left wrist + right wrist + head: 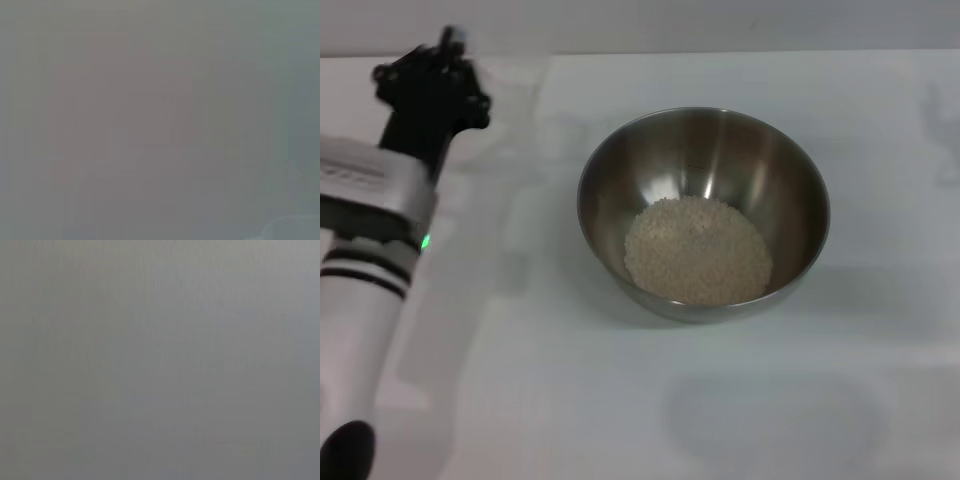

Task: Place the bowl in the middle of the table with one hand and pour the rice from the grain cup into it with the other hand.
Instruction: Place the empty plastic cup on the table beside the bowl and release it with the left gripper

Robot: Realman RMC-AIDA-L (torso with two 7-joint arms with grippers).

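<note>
The shiny steel bowl [704, 212] stands upright in the middle of the white table [620, 400]. A pale heap of rice [698, 250] covers the bottom of the bowl. My left gripper [435, 70] is at the far left of the table, well apart from the bowl, on its white and black arm [370, 250]. The grain cup cannot be made out for certain in any view. The right gripper is out of view. The left wrist view shows only a grey blur with a faint pale curve [290, 226] in one corner. The right wrist view shows plain grey.
The table's far edge [720, 52] meets a grey wall. Faint pale shadows lie on the tabletop near the left gripper and at the far right.
</note>
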